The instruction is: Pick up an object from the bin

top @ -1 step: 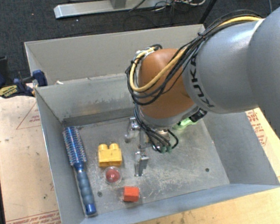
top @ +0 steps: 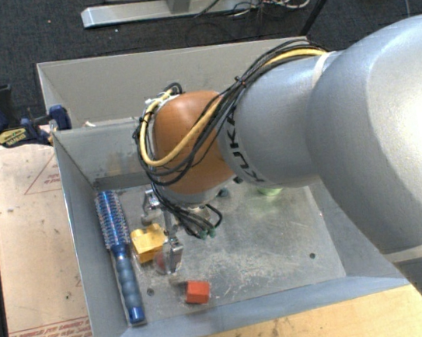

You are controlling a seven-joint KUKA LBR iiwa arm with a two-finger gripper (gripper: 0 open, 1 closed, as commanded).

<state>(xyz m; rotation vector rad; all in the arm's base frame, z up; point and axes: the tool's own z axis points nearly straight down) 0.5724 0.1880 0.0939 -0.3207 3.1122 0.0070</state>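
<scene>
Low over the left half of the bin, the end effector hangs under an orange cover looped with yellow and black cables. The nearest thing is a small yellow block, which lies on the bin floor just to its left. The block's right edge is tucked behind the metal, so contact cannot be judged. Farther left, beyond the block and along the bin's left wall, lies a long blue hairbrush, bristled head toward the far wall and handle toward the near one. A small red block lies alone on the near side of the end effector, apart from it. To the right, under the thick grey arm, a pale green thing shows only as a blur. Black letters run along the arm's housing beside the cover, and "KU" can be read before the cables cut them off. The two metal fingers stand spread apart and clamp nothing, with the yellow block at the left side of their gap.
</scene>
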